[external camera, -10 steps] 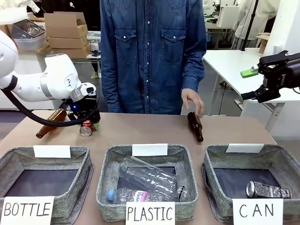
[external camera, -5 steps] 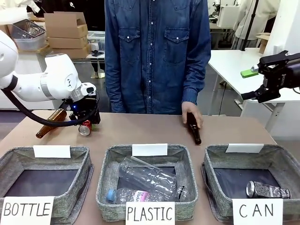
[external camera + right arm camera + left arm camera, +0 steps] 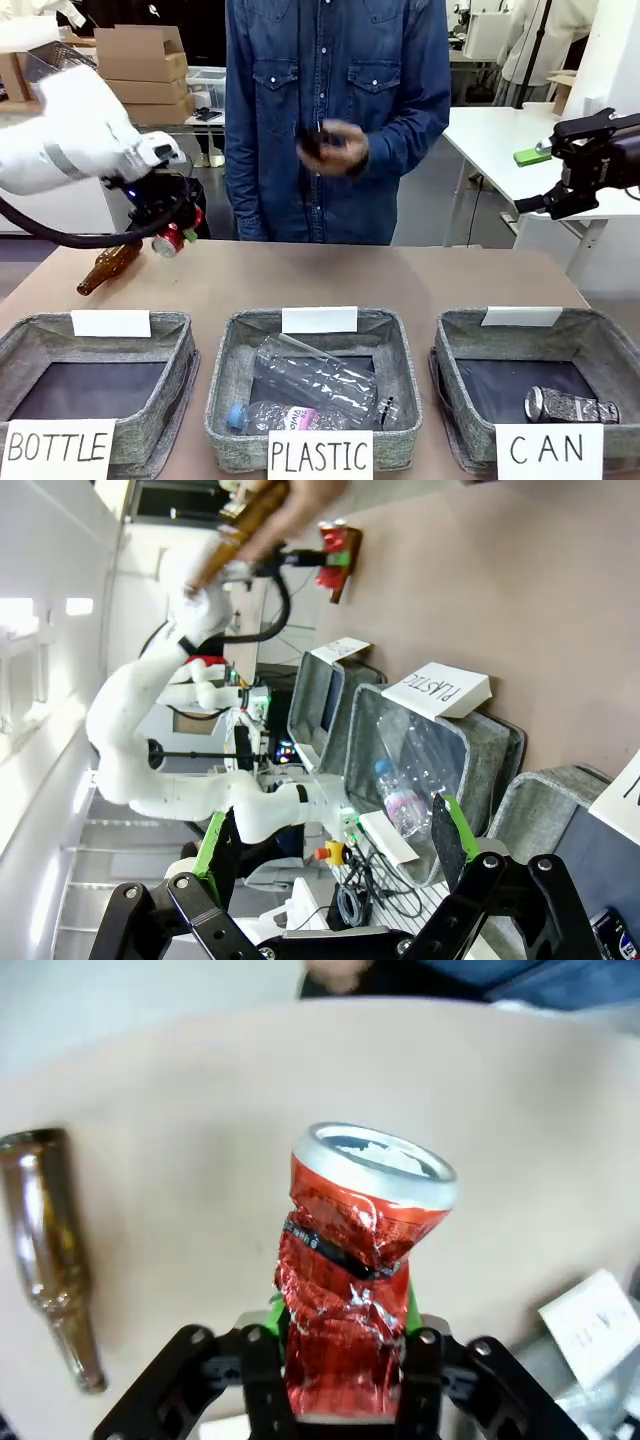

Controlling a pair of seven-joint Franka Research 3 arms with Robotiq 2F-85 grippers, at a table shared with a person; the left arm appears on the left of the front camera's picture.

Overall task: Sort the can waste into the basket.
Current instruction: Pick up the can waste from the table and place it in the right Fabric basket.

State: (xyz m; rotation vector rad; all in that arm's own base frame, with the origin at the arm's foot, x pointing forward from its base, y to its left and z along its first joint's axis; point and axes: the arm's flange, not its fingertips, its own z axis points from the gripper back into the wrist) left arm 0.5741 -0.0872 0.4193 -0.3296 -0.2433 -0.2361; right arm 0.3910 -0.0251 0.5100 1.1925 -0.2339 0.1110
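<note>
- The left gripper [image 3: 172,236] was closed on the red can [image 3: 170,240]. It held the can above the far-left part of the table [image 3: 330,280], clear of the surface.
- In the left wrist view, the left gripper [image 3: 345,1335] clamped the lower part of the red can [image 3: 360,1270] between its green pads. The can body was heavily crumpled. Its silver rim was tilted toward the camera.
- A brown glass bottle [image 3: 108,266] lay on its side on the table, just below and to the left of the held can. In the left wrist view, this bottle [image 3: 48,1260] lay apart from the can.
- The right gripper [image 3: 572,172] hung in the air at the right side, well above the table. Its jaws stood wide apart and nothing was between them.
- In the right wrist view, the two fingers of the right gripper [image 3: 330,850] were spread wide, with green pads on both.
- The silver can [image 3: 572,405] lay on its side inside the CAN basket [image 3: 600,345], at the near right of the dark base.
- The CAN basket stood at the right end of a row of three baskets. It was well apart from the red can.
- The PLASTIC basket [image 3: 232,345] stood in the middle and contained clear plastic bottles [image 3: 315,385].
- The BOTTLE basket [image 3: 40,328] stood at the left.
- The person's hand [image 3: 340,148] was at chest height and held a dark object, too blurred to identify.
</note>
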